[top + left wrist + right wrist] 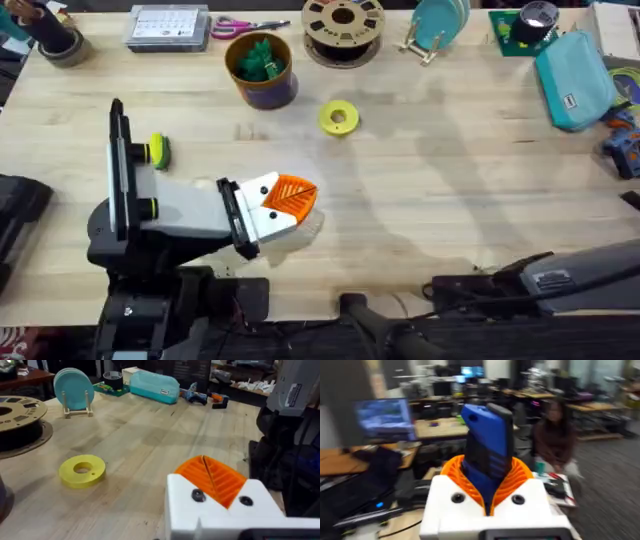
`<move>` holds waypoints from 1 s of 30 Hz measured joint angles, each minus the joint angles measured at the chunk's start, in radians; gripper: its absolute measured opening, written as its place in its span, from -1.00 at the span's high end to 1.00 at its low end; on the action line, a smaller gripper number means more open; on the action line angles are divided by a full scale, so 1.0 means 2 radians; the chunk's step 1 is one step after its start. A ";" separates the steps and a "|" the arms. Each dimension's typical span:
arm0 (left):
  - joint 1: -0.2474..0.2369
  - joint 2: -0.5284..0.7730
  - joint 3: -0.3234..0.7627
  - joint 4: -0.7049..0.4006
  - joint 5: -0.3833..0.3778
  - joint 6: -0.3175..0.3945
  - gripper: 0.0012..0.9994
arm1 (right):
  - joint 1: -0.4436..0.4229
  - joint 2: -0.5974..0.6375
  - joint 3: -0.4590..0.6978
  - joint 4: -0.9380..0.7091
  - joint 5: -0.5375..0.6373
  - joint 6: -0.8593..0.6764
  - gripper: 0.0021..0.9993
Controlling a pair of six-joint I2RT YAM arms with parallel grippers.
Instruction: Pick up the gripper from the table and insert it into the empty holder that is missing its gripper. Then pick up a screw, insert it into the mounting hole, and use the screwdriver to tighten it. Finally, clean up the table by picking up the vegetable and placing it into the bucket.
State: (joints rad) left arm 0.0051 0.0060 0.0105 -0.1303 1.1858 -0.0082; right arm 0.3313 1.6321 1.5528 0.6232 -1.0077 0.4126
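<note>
Left gripper sits low over the table, front-left area, white mounts with orange ribbed pads pressed together, nothing between them. Left wrist view shows the same: orange pads meeting at a thin seam, white mount with two dark screw heads below. Left arm lies flat across the table's near-left part.

Right gripper is clamped on the screwdriver, bright blue body standing up between the orange pads, dark panel on its near face. Background in that view is the room, desks and monitors, blurred. Overhead shows the right arm at the lower right edge, grey and dark, raised high at the table's front; its gripper end can't be made out there.

Bucket stands far-left of centre, orange-tan rim, purple body, green vegetable inside it. Yellow ring lies flat just right of the bucket, nearer the camera; also seen in the left wrist view. Brown filament spool at the far edge, teal plates on a rack right of it, teal pouch at far right. Scissors and a grey box far left.

Loose orange gripper piece and screws: cannot tell where.
</note>
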 joint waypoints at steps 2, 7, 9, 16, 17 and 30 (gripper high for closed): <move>0.000 0.000 0.000 0.000 0.000 0.000 1.00 | 0.002 0.000 -0.005 0.033 -0.026 0.017 0.95; 0.000 0.000 0.000 0.000 0.000 0.000 1.00 | 0.019 0.000 -0.019 0.085 -0.069 0.049 0.95; 0.000 0.000 0.000 0.000 0.000 0.000 1.00 | 0.030 0.000 -0.025 0.086 -0.078 0.056 0.95; 0.000 0.000 0.000 0.000 0.000 0.000 1.00 | 0.066 0.000 -0.030 0.089 -0.101 0.060 0.95; 0.000 0.000 0.000 0.000 0.000 0.000 1.00 | 0.070 0.000 -0.030 0.090 -0.104 0.060 0.95; 0.000 0.000 0.000 0.000 0.000 0.000 1.00 | 0.084 0.000 -0.054 0.196 -0.129 0.068 0.95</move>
State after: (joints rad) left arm 0.0051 0.0059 0.0105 -0.1303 1.1858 -0.0082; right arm 0.4995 1.6318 1.4439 1.0147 -1.2667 0.5486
